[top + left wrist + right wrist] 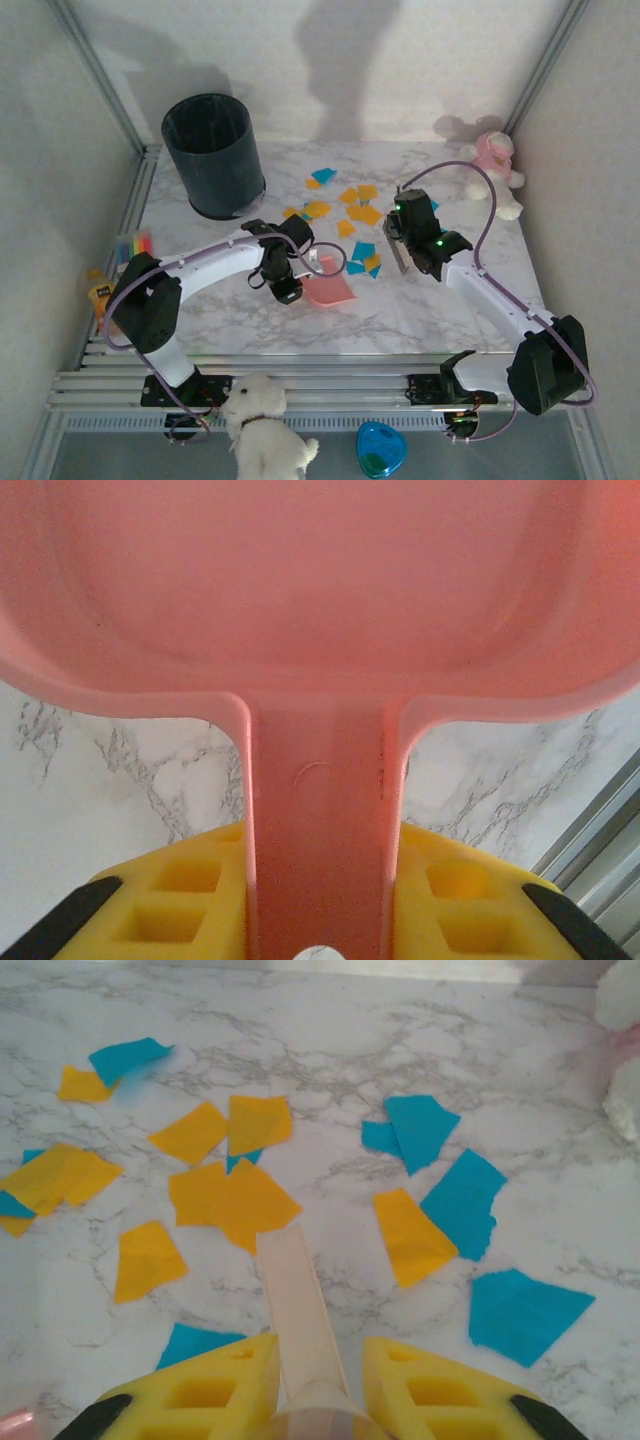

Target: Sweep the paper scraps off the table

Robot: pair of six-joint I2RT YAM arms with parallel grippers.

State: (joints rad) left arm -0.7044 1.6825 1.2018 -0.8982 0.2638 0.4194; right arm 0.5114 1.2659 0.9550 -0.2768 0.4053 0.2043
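Note:
Orange-yellow and teal paper scraps lie scattered over the middle of the marble table. In the right wrist view the scraps spread ahead of the fingers. My left gripper is shut on the handle of a pink dustpan, whose tray is empty and lies just left of the nearest scraps. My right gripper is shut on a cream-handled brush, with scraps to either side.
A dark waste bin stands at the back left. A pink and white plush toy sits at the back right. A pack of coloured strips lies off the left edge. A white plush dog sits in front of the rail.

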